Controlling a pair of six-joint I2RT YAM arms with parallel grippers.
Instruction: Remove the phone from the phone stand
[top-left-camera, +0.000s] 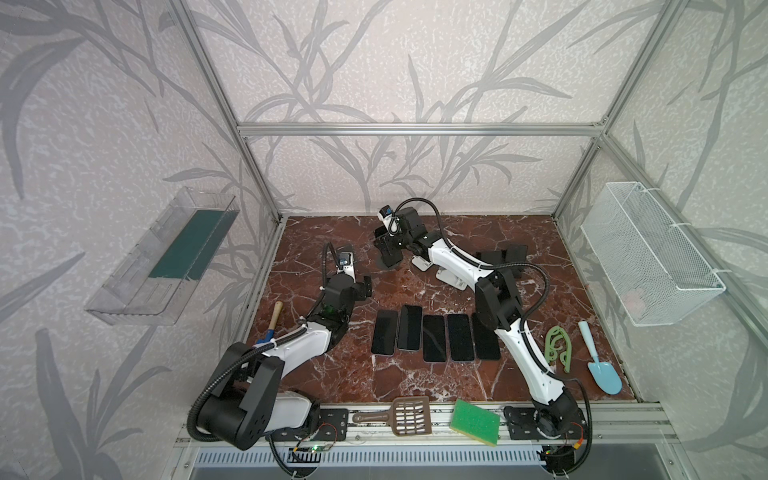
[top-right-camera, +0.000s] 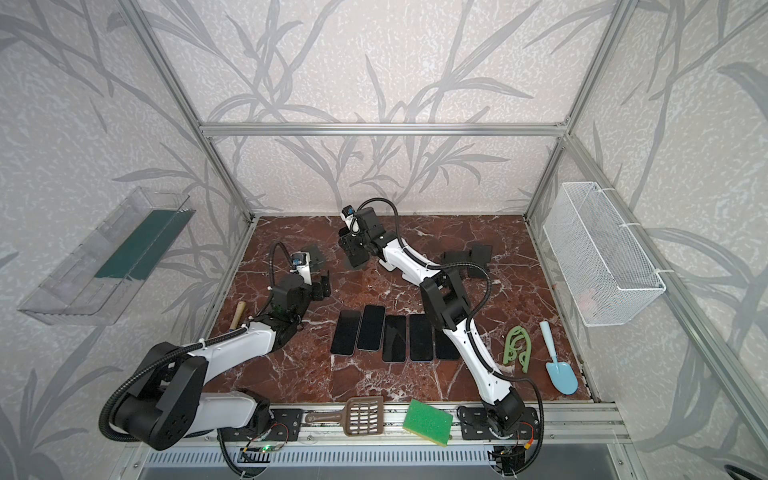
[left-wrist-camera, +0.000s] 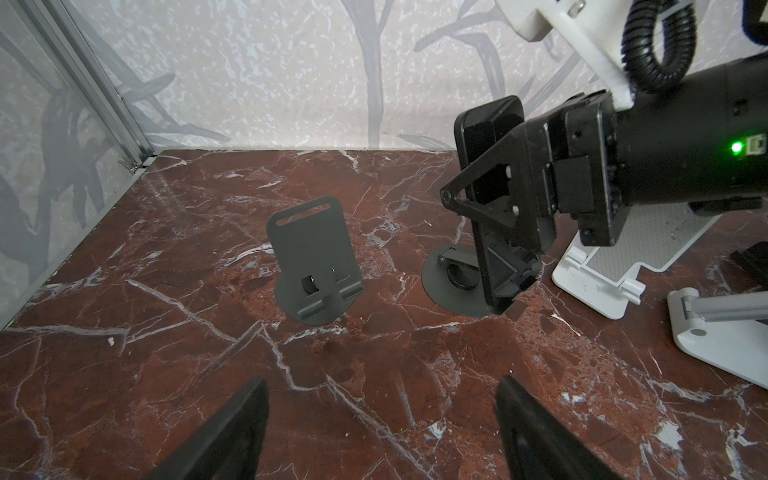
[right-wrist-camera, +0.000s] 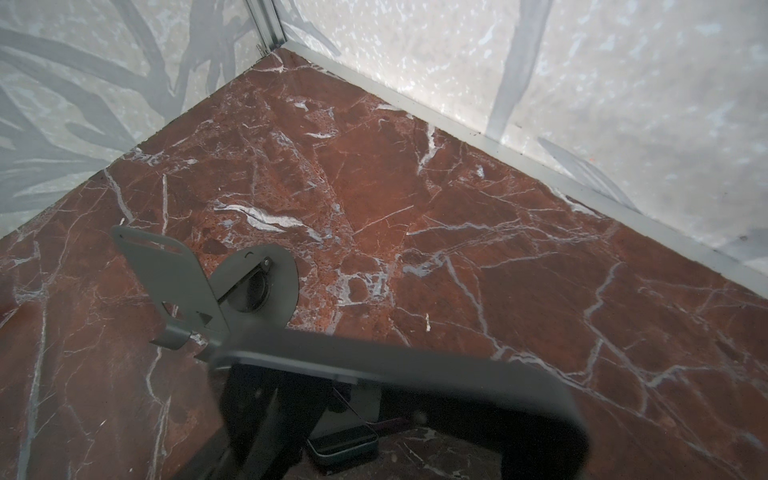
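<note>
Sponge (top-left-camera: 474, 422), scoop (top-left-camera: 409, 415), then phone row (top-left-camera: 434, 337) lie before right tool (left-wrist-camera: 467, 199) gripping phone (left-wrist-camera: 492, 124).

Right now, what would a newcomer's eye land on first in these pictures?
The row of five dark phones lying flat in the middle of the red marble table stands out first. Toward the back wall, the right tool grips one upright phone on its round-based stand, with an empty matching stand beside it. The left tool hangs open nearby.
</note>
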